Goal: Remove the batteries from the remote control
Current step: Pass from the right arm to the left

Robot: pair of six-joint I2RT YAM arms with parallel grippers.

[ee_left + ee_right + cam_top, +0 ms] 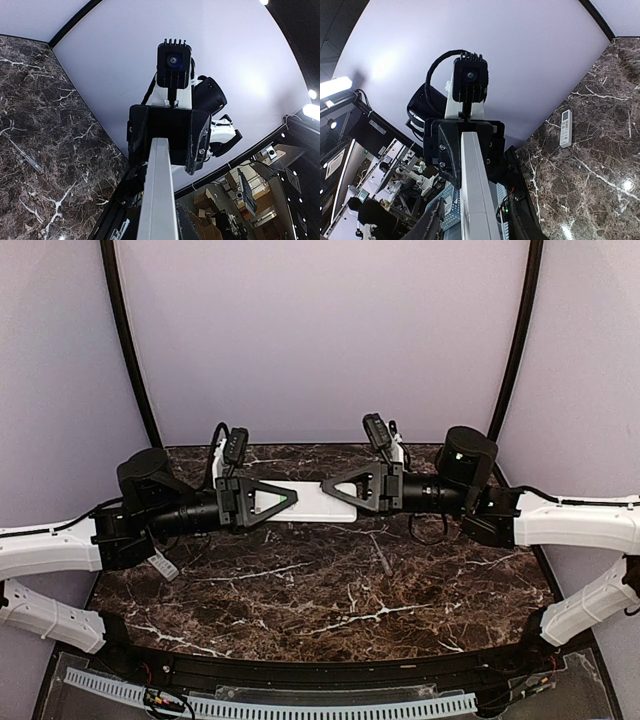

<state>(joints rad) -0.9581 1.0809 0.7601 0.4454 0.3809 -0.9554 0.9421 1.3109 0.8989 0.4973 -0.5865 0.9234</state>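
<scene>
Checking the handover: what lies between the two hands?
A white remote spans the stretch between the left hand and the right hand, one end in each. The top view shows it best.

Table [330, 590] is dark brown marble with white veins all over. Remote [320, 502] is plain white, same for the second remote [565, 128], right of frame in the right wrist view. Arms [575, 522] are white with black joints, jaws all black. Wall [320, 330] is pale lilac.
</scene>
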